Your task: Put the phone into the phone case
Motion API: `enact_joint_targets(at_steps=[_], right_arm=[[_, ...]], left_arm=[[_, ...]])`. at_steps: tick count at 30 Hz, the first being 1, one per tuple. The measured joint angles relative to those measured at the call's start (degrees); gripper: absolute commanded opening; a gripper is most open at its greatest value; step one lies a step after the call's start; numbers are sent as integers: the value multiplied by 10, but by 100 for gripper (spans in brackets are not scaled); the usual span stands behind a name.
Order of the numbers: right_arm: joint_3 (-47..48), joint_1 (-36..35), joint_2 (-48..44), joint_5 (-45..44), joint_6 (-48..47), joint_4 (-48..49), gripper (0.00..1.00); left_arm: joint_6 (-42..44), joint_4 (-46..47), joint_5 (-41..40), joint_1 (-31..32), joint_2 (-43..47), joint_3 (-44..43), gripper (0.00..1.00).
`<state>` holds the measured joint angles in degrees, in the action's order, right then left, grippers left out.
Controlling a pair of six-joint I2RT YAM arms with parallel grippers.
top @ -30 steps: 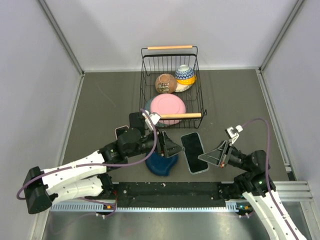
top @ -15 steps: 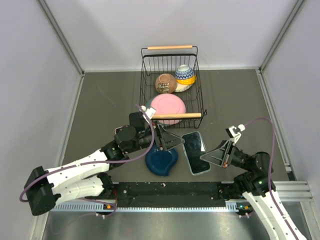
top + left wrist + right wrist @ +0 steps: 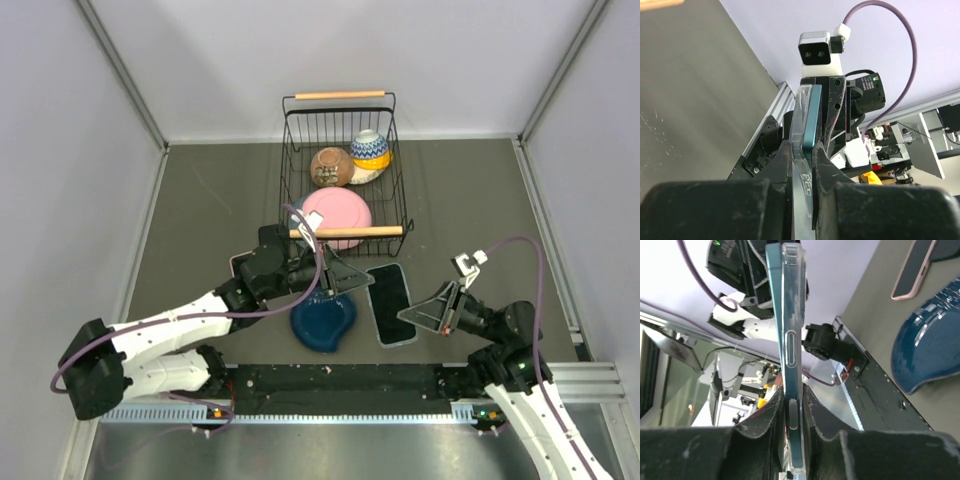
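Phone [image 3: 389, 301] in phone case [image 3: 792, 337] bridges left claw [image 3: 803, 167] and right claw [image 3: 790, 415].

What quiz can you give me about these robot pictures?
1. True or false: the pink plate sits in the wire basket.
2. What do the left pincer and the right pincer both grip? A: the phone. B: the pink plate. C: the wire basket.
3. What colour is the dish on the table beside the phone?

Key: 1 true. 2 A. 3 blue.
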<state>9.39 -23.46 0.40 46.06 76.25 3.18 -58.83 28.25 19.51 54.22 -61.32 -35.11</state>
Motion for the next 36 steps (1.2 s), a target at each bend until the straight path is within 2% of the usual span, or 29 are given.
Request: enact_joint_targets(at_steps=[1, 4, 5, 6, 8, 9, 10, 11, 12, 16, 21, 27, 30, 31, 32, 34, 35, 36], right_arm=[[6, 0, 0, -4, -12, -21, 26], [23, 0, 0, -7, -40, -80, 27], [29, 0, 0, -11, -51, -96, 24], [34, 0, 0, -15, -62, -108, 12], [41, 0, 0, -21, -83, -127, 0], [45, 0, 0, -20, -92, -130, 0], [50, -1, 0, -20, -103, -133, 0], [55, -1, 0, -23, -110, -137, 0], [58, -1, 0, -24, -115, -139, 0], [70, -2, 0, -50, -116, -124, 0], [70, -2, 10, -64, -102, -88, 0], [68, -2, 12, -73, -103, -96, 3], [68, -2, 12, -74, -107, -109, 4], [68, -2, 12, -75, -108, -113, 5], [68, -2, 12, -75, -108, -116, 7], [68, -2, 12, -77, -114, -124, 14], [68, -2, 12, -79, -116, -125, 24], [68, -2, 12, -79, -118, -122, 29]], left_arm=[[0, -3, 2, -2, -5, -3, 0], [13, -23, 14, 0, -23, -24, 0], [18, -28, 19, 0, -29, -29, 0], [19, -30, 24, 0, -34, -31, 0], [20, -29, 34, -1, -41, -33, 4], [18, -30, 37, -2, -42, -33, 12], [14, -29, 43, -4, -43, -33, 25], [12, -25, 45, -5, -43, -33, 48], [13, -21, 49, -5, -43, -33, 55], [22, -9, 63, -3, -41, -20, 61], [2, 42, 97, -2, -71, -3, 54], [-18, 96, 128, -1, -113, -5, 47], [-22, 101, 139, -1, -125, -11, 33], [-24, 104, 141, -1, -129, -13, 19], [-26, 109, 143, -1, -132, -15, 14], [-33, 120, 152, -1, -136, -16, 5], [-35, 125, 155, -1, -136, -16, 0], [-36, 127, 156, -1, -136, -16, 0]])
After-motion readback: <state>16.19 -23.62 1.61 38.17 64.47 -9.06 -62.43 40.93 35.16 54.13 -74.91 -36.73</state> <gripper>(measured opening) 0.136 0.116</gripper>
